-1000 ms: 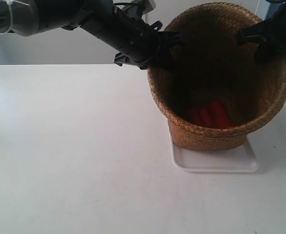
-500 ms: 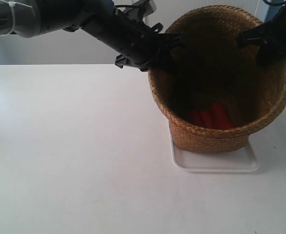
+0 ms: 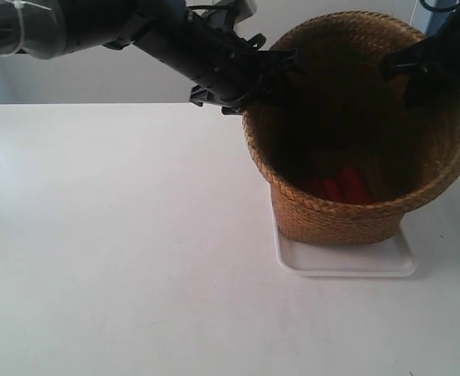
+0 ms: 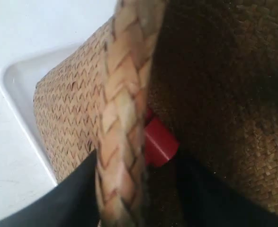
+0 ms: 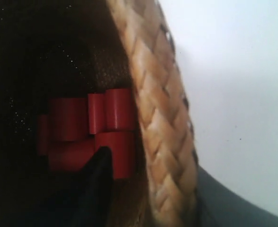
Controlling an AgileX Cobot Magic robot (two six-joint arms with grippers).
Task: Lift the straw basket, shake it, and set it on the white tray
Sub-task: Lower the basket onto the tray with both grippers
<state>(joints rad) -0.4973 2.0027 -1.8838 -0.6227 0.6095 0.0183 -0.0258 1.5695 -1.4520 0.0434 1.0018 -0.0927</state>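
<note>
Apparently the placing step is done: the straw basket point(image 3: 347, 211) stands with its base on the white tray point(image 3: 343, 265), and the tray's front and one side edge show bare beyond the weave. The basket is upright, mouth open toward the exterior camera, with several red pieces point(image 3: 341, 186) lying at the bottom. Whether its base sits fully flat I cannot tell; the far edge of the tray is hidden. My left gripper point(image 4: 131, 189) straddles the braided rim, outer finger against the braid, inner finger standing off it with a dark gap between; I read this as jaws apart, not clamped. My right gripper point(image 5: 155, 182) straddles the opposite side of the rim the same way, inner finger clear of the braid, so unclamped there as well. The lift and shake cannot be judged from these views; nothing has spilled onto the table point(image 3: 120, 258). Left to do, in my judgement: raise both grippers clear of the rim without snagging the braid or tipping the basket off the tray.
</note>
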